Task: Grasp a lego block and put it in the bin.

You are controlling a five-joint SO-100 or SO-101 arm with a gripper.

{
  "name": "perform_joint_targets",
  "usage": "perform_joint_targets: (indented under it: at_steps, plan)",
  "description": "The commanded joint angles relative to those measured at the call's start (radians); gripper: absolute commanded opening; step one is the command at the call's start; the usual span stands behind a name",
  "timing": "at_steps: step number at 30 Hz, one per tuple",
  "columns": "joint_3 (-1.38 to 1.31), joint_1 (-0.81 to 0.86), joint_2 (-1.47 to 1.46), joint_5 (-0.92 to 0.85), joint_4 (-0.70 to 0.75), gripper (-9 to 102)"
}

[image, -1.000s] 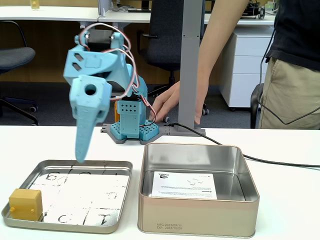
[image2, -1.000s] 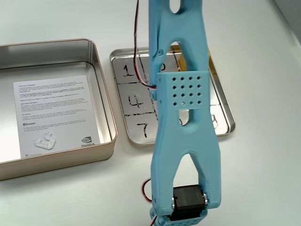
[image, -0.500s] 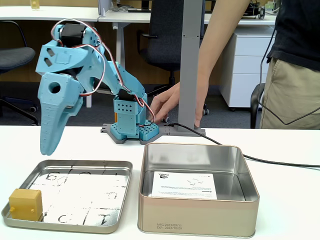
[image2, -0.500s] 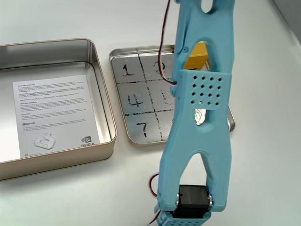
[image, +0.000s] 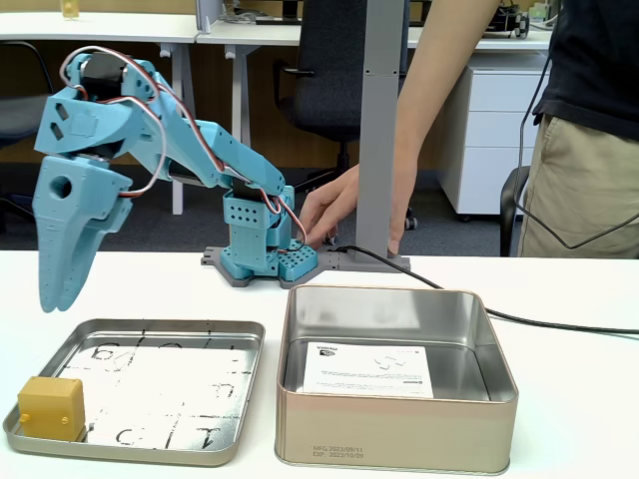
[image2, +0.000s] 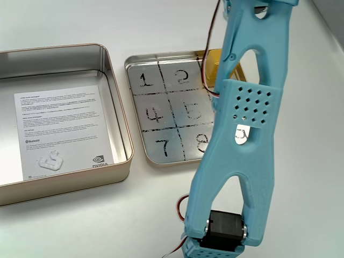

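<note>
The mustard-yellow lego block (image: 50,407) sits in the near left corner of a shallow silver tray (image: 160,439) with scribbled numbers. From above, a sliver of the block (image2: 213,60) shows behind the blue arm (image2: 244,134). My blue gripper (image: 55,297) points down at a slant, shut with nothing in it. It hangs above and behind the block, over the tray's far left edge. The bin (image: 394,439), a deep silver tin with a paper label inside, stands right of the tray. In the top view the bin (image2: 115,107) lies left of the tray (image2: 161,59).
A person stands behind the table, one hand (image: 334,210) near the arm's base (image: 262,261). A grey post (image: 379,130) rises there. A black cable (image: 559,324) runs across the white table to the right.
The arm has swung left in the front view, right in the top view. The gripper went from over the tray's middle to beyond its left edge. Block and bin have not moved.
</note>
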Motion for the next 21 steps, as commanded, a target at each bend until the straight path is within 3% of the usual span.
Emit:
perform_joint_targets:
  at_steps: [1,12,21]
  plan:
    - [0.025,0.026,-0.015,0.1,0.028,9]
    - [0.017,0.032,-0.091,0.029,0.012,33]
    - [-0.08,0.054,-0.238,-0.011,-0.008,34]
